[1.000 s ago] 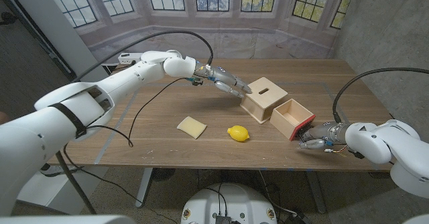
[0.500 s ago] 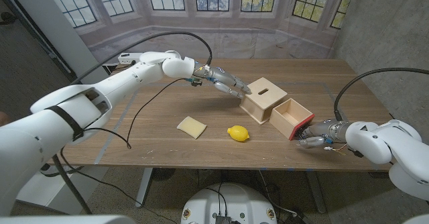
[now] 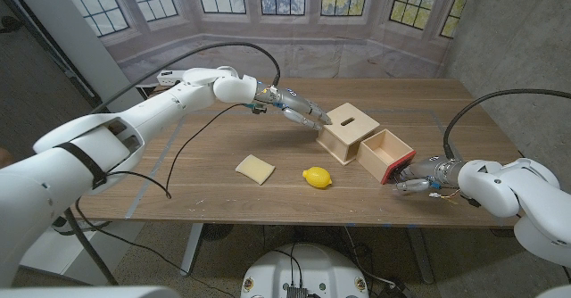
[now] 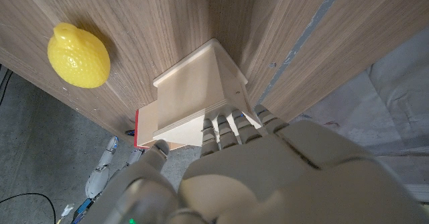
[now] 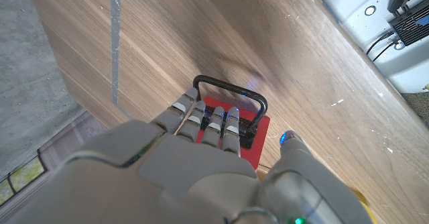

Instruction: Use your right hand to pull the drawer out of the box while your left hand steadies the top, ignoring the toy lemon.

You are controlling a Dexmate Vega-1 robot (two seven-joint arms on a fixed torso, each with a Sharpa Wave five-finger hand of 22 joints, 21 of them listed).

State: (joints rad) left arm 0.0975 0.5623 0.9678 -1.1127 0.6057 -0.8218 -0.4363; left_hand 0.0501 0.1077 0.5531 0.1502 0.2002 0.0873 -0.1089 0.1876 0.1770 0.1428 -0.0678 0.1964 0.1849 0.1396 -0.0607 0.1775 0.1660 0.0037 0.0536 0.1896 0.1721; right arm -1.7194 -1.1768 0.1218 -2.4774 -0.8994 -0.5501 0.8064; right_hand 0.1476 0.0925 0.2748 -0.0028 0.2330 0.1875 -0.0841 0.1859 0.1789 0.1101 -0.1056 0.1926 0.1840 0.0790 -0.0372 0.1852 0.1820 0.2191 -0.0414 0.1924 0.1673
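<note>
The left hand (image 3: 299,110) pressed its fingertips (image 4: 224,125), held together, on the box (image 3: 350,130). The right hand (image 3: 419,178) hooked the handle (image 5: 231,96) of the pulled-out drawer (image 3: 385,154); the lemon (image 3: 316,177) lay near.

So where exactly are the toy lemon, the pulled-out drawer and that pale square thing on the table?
toy lemon (image 3: 316,177): head view, on the middle of its yellow body.
drawer (image 3: 379,156): head view, on its near wooden side wall.
pale square piece (image 3: 256,168): head view, on the middle of its flat top.
</note>
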